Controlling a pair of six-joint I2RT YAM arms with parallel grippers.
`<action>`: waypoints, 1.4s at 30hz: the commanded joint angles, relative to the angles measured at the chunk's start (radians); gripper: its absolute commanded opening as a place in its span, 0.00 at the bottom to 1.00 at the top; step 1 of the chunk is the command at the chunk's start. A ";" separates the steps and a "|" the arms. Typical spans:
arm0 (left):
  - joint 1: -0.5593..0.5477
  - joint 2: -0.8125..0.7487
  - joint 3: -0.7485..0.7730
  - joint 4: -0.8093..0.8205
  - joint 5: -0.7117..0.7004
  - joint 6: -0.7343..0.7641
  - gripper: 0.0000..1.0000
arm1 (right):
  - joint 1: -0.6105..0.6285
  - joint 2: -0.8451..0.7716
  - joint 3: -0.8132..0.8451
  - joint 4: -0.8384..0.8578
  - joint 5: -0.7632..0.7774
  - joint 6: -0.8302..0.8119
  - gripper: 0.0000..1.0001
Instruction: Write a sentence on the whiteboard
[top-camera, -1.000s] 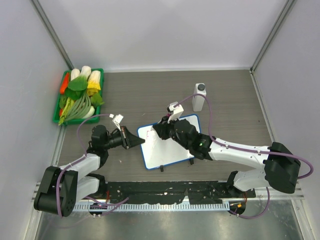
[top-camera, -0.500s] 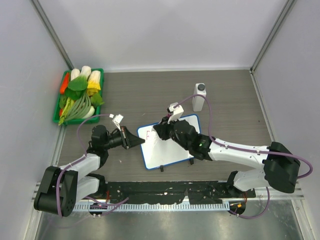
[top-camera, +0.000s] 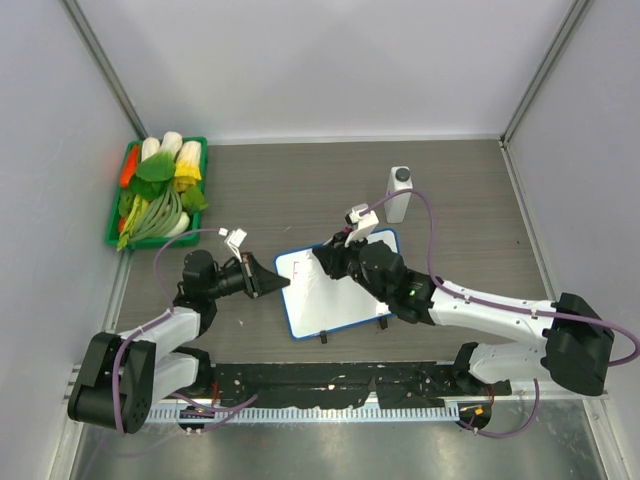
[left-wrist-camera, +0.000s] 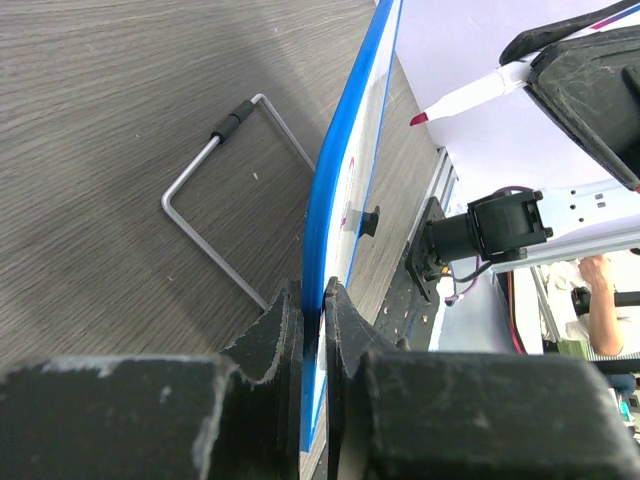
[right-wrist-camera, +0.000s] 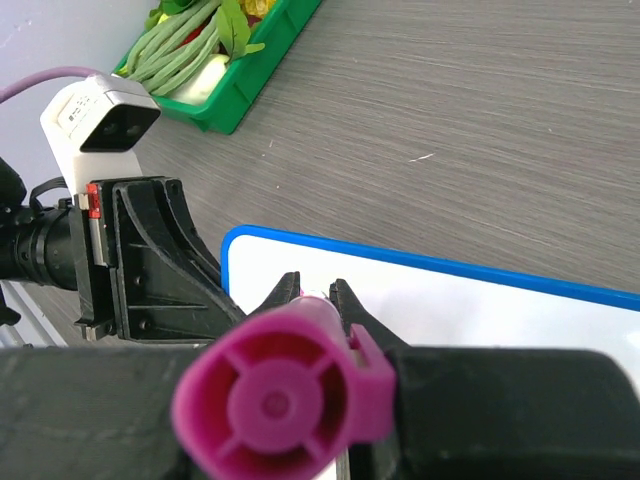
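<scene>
The counter (top-camera: 290, 190) is dark grey-brown wood with thin lines running across it. Plain white walls (top-camera: 330, 60) stand on three sides of it. Thin grey metal posts (top-camera: 106, 70) run up where the walls meet. A shiny metal strip (top-camera: 330, 450) lies along the near edge. The light is soft and even.

Whiteboard (top-camera: 335, 300) white, blue rim; marker (right-wrist-camera: 285, 395) magenta; crate (right-wrist-camera: 250, 90) green; table (top-camera: 290, 190) grey woodgrain.

The left arm (top-camera: 168, 326) and right arm (top-camera: 495, 312) have white links and black joints. Purple cables (top-camera: 429, 245) run along them. Each wrist carries a small white camera (top-camera: 236, 239).
</scene>
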 joint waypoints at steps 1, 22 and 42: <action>0.001 -0.008 -0.007 -0.001 -0.030 0.041 0.00 | -0.002 -0.025 -0.011 -0.003 0.047 -0.005 0.01; 0.003 -0.015 -0.009 -0.004 -0.032 0.042 0.00 | -0.002 0.038 -0.003 -0.022 0.046 -0.008 0.01; 0.001 -0.017 -0.009 -0.005 -0.032 0.044 0.00 | -0.002 0.001 -0.061 -0.075 0.038 0.009 0.01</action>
